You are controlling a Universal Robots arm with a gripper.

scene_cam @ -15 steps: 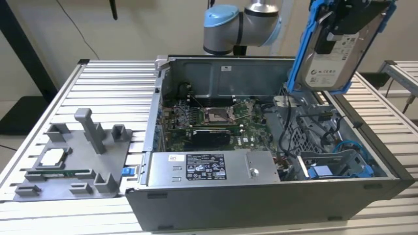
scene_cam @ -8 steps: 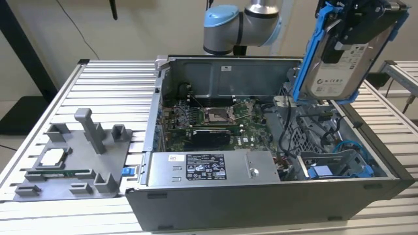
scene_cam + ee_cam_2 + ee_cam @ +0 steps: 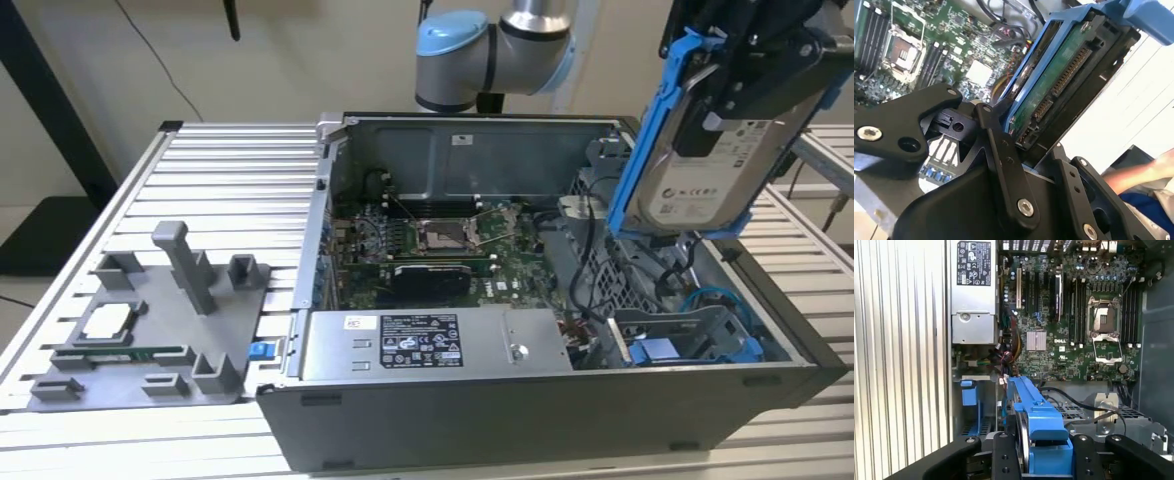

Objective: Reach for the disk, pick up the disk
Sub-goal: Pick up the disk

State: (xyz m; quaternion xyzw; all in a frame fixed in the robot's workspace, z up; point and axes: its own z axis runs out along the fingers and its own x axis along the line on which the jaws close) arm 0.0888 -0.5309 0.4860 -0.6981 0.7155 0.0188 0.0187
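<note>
Fingers (image 3: 747, 75) of mine are clamped on the disk (image 3: 701, 165), which hangs tilted in the air above the open computer case (image 3: 534, 400), over its drive-bay end at the exterior view's right, touching nothing below it. In the exterior view my black gripper body covers the disk's upper end and the frame cuts off the top of the gripper, so where exactly my pads meet the drive is hidden; its white label faces that camera, but the print is too small to make out. In the second wrist view the disk (image 3: 1064, 75) runs away from my black linkages, its green circuit board and connector edge turned toward the lens, and its near end disappears behind my finger links. In the first wrist view I see it edge-on as a blue bracket handle (image 3: 1041, 435) rising between my two black finger arms, the metal body mostly hidden behind the plastic. Beyond it, below my grip, lie the motherboard (image 3: 1074, 315) with its bare processor socket and the silver power supply (image 3: 972, 295). A grey fixture (image 3: 160, 330) sits on the slatted bench (image 3: 227, 180), well apart from me. A blurred person's arm (image 3: 1139, 172) shows at the edge of the second wrist view.
</note>
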